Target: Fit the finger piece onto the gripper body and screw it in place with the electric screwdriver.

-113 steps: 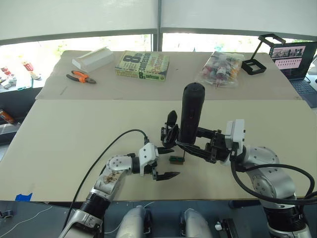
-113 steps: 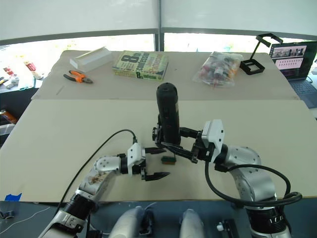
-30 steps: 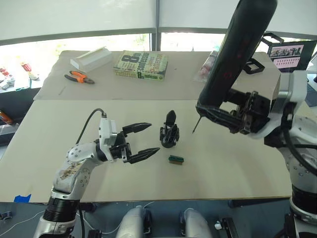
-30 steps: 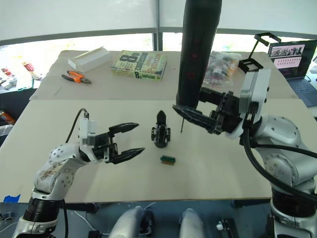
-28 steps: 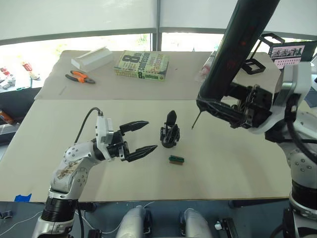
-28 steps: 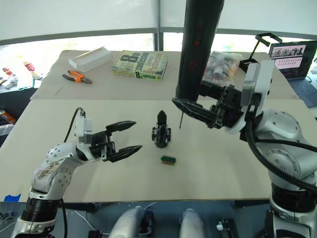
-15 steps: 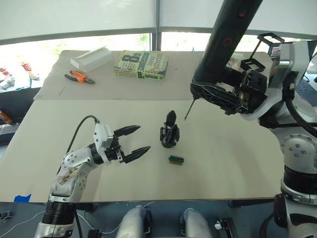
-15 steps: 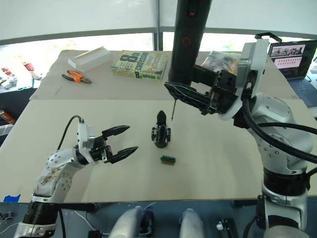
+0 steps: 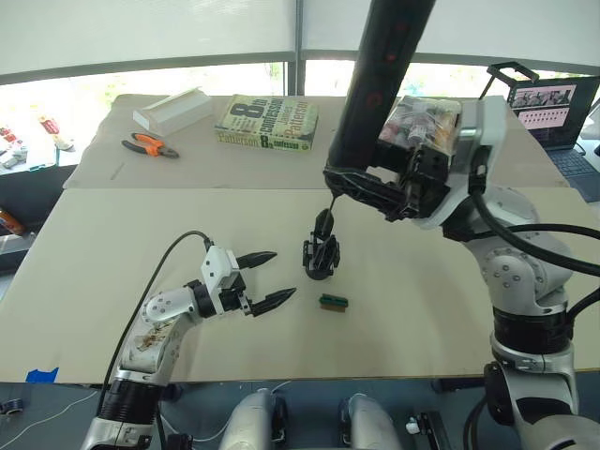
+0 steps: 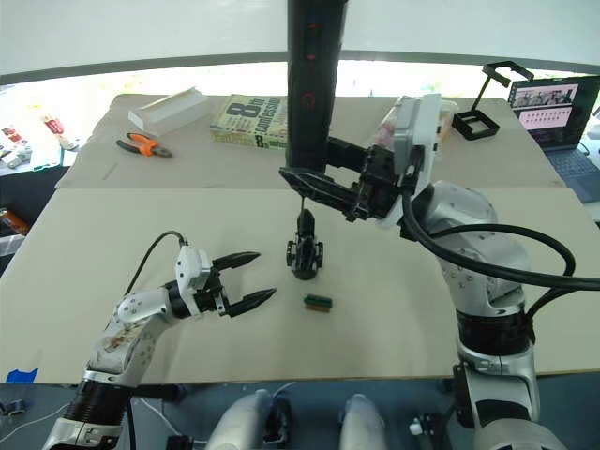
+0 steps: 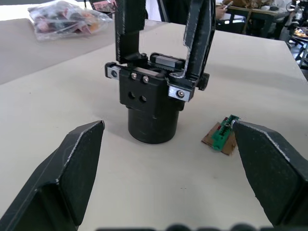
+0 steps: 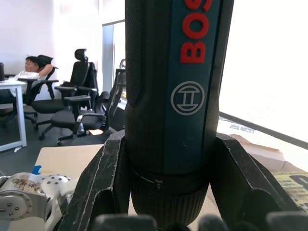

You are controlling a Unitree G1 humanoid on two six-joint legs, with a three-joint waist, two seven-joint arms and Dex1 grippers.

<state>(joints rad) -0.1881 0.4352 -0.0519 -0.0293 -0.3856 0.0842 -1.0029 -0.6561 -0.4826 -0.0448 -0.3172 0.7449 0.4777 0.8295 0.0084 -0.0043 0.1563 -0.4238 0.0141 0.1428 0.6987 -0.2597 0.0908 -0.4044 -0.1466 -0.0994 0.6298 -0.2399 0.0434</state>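
The gripper body stands in the middle of the table. In the left wrist view, two tapered black fingers rise side by side from the gripper body; I cannot tell which is the finger piece. My right gripper is shut on the electric screwdriver, held nearly upright. Its thin bit hangs just above the pointed top of the body's finger. My left gripper is open, low over the table just left of the body, with nothing between its fingers.
A tiny green block lies just in front and right of the body. At the back lie a book, orange pliers, a white box, a bag of small parts, a black stand and a laptop.
My right arm has swung the screwdriver to the left, bringing its bit over the gripper body. The left gripper, still open, has moved left and up, away from the body.
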